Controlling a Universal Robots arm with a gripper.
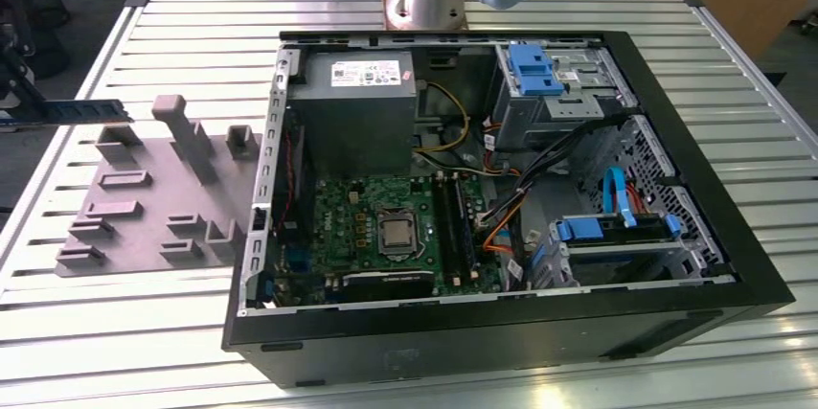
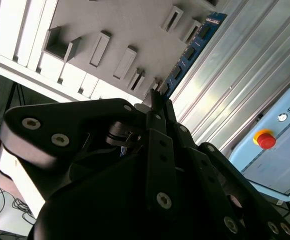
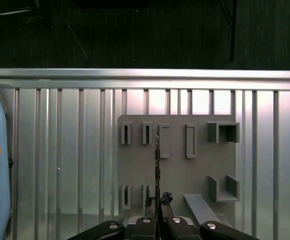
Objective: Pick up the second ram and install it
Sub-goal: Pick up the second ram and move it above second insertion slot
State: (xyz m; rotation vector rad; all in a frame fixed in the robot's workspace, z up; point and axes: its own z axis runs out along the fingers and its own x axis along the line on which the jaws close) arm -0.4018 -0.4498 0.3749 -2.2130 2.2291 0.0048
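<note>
1. My end effector is clenched on one end of the memory stick. It holds the stick in the air over the grey fixture, at about nine o'clock from the open computer case on the counter in the exterior view.
2. I judge the stick light and stiff but fragile: it is a thin board with bare chips.
3. The best hold is on the flat faces, off the contact edge. Gripped at one end, the long overhang could twist.

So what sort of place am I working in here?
Likely a robotics lab or assembly test cell: an open PC on a slatted metal table, a grey fixture, and the hand holding the ram.
</note>
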